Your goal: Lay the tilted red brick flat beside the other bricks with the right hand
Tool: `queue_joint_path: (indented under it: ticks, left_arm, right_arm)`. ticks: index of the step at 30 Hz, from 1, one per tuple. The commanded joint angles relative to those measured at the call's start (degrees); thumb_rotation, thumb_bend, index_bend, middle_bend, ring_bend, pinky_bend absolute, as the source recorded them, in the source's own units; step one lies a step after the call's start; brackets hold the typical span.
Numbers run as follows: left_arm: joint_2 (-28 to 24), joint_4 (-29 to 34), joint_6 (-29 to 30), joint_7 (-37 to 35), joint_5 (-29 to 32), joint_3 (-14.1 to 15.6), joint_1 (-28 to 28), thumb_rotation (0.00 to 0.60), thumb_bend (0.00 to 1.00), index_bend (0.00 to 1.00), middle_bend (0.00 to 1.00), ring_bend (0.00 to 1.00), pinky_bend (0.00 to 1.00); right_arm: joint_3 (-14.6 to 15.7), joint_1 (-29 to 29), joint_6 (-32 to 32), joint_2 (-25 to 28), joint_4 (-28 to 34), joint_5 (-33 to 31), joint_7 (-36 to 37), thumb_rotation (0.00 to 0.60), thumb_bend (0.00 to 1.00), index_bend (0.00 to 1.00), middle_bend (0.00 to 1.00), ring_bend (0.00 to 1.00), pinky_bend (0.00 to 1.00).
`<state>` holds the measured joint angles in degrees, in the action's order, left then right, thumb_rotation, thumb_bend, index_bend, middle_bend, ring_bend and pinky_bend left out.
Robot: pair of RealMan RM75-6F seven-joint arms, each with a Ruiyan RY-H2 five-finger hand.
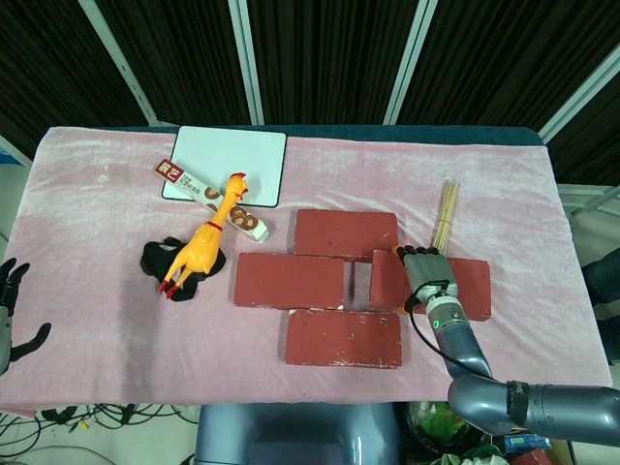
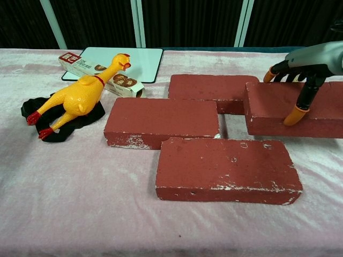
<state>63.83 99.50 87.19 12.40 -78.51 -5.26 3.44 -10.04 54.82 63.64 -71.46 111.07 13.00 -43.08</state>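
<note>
Three red bricks lie flat in a staggered group: a far one (image 1: 346, 234) (image 2: 217, 91), a left one (image 1: 289, 280) (image 2: 161, 120) and a near one (image 1: 343, 338) (image 2: 228, 168). A fourth red brick (image 1: 465, 291) (image 2: 278, 115) sits at their right, and its left end overlaps the far brick's right corner. My right hand (image 1: 423, 276) (image 2: 300, 67) grips this brick from above, fingers over its far edge and thumb on its near side. Whether the brick lies fully flat I cannot tell. My left hand (image 1: 8, 310) hangs at the table's left edge, fingers apart and holding nothing.
A yellow rubber chicken (image 1: 201, 242) (image 2: 80, 93) lies on a black cloth (image 1: 155, 260) at the left. Behind it are a snack box (image 1: 208, 197) and a white board (image 1: 228, 163). A bundle of wooden sticks (image 1: 445, 218) lies just beyond the held brick.
</note>
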Motion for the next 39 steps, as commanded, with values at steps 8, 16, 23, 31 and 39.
queue_joint_path:
  ticks: [8, 16, 23, 31, 39]
  left_arm:
    - [0.0, 0.0, 0.0, 0.0, 0.1, 0.0, 0.0, 0.6, 0.25, 0.09, 0.03, 0.0, 0.0]
    - [-0.1, 0.0, -0.1, -0.2, 0.1, 0.0, 0.0, 0.6, 0.25, 0.09, 0.03, 0.0, 0.0]
    - [-0.1, 0.0, -0.1, -0.2, 0.2, -0.1, 0.0, 0.6, 0.25, 0.09, 0.03, 0.0, 0.0]
    - [-0.1, 0.0, 0.0, -0.3, 0.2, -0.1, 0.0, 0.6, 0.25, 0.09, 0.03, 0.0, 0.0]
    - [-0.1, 0.0, 0.0, -0.2, 0.3, -0.1, 0.0, 0.6, 0.25, 0.09, 0.03, 0.0, 0.0]
  right_arm:
    - [0.0, 1.3, -0.5, -1.4, -0.8, -0.8, 0.1, 0.6, 0.01, 0.27, 0.3, 0.22, 0.1]
    - [-0.1, 2.4, -0.7, -2.6, -1.6, -1.4, 0.2, 0.6, 0.01, 0.27, 0.3, 0.22, 0.1]
    - [-0.1, 3.2, -0.7, -3.5, -1.9, -1.9, 0.1, 0.6, 0.01, 0.28, 0.3, 0.22, 0.1]
    - [-0.2, 4.2, -0.7, -4.3, -2.4, -2.7, -0.3, 0.6, 0.01, 0.28, 0.3, 0.22, 0.1]
    - [-0.3, 5.2, -0.2, -5.1, -3.1, -3.7, -0.8, 0.6, 0.01, 0.28, 0.3, 0.22, 0.1]
